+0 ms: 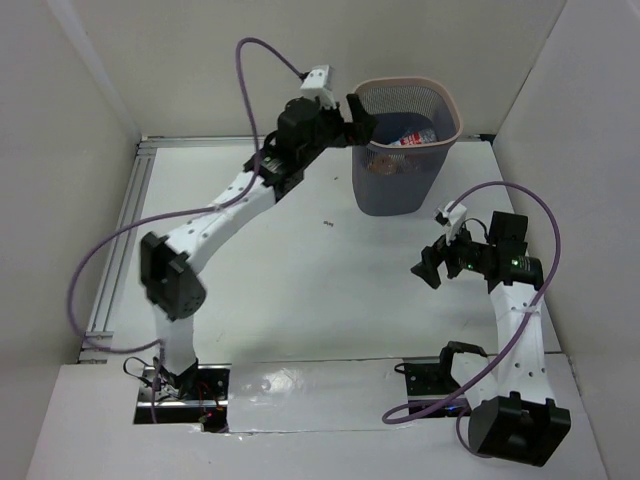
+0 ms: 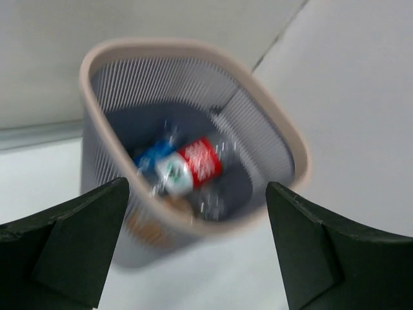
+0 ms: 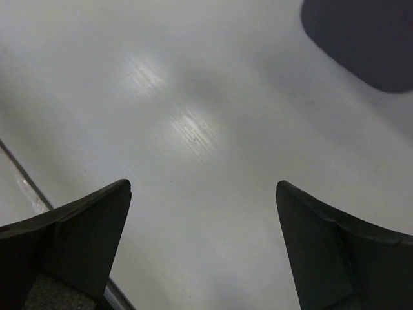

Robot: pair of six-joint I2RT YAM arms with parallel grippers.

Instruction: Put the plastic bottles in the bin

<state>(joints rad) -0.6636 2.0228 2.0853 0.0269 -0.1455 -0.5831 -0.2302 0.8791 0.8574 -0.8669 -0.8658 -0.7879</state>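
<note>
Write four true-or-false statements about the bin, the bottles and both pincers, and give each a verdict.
1. The bin stands upright on the table. True.
2. The left pincer is shut on a bottle. False: it is open and empty, at the bin's rim.
3. A red-labelled bottle lies inside the bin. True.
4. The right pincer hangs over the bin's mouth. False: it is open above bare table, apart from the bin.
</note>
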